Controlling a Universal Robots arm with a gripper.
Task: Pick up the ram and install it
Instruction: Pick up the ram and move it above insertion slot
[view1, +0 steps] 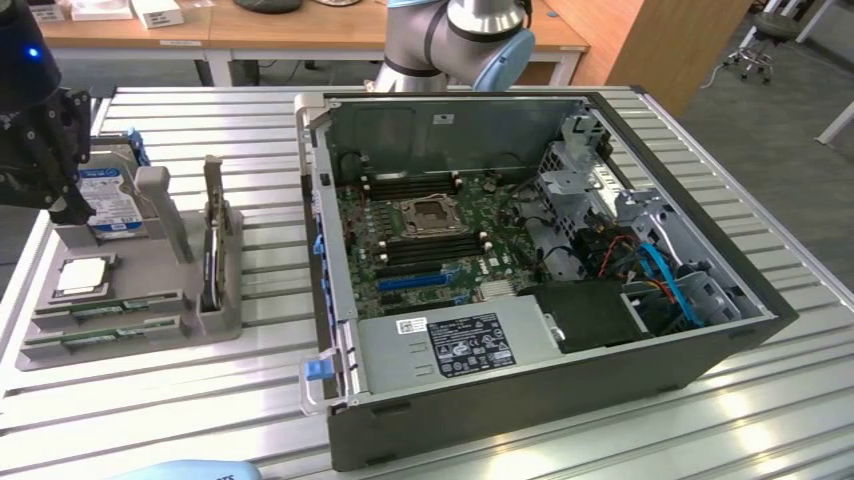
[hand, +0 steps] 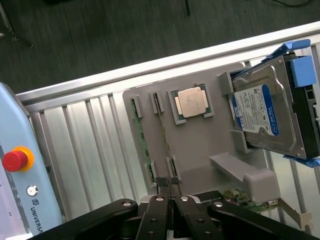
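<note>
So the ram (hand: 164, 135) hasn't gone anywhere yet. It's sitting on edge in its slot in the grey holder tray (hand: 200, 145), with a second ram stick (hand: 140, 140) parked in the slot just beside it. On the same tray there's the silver-topped processor (hand: 193, 102) right next to them, and then the blue-labelled hard drive (hand: 265, 110) propped up at the far end.

The gripper (hand: 169, 186) is over the tray, roughly in line with one end of the ram. Its fingers are pressed fully together and there's nothing between them. In the exterior view it hangs above the tray, clear of the sticks, off to that view's left of the open PC case (view1: 747, 330).

I'd call this the approach for the pick, so very early on. To actually grab the stick, the fingers would need to spread and straddle its thin edge squarely. The memory slots (view1: 407, 183) on the motherboard (view1: 441, 262) look empty.
</note>
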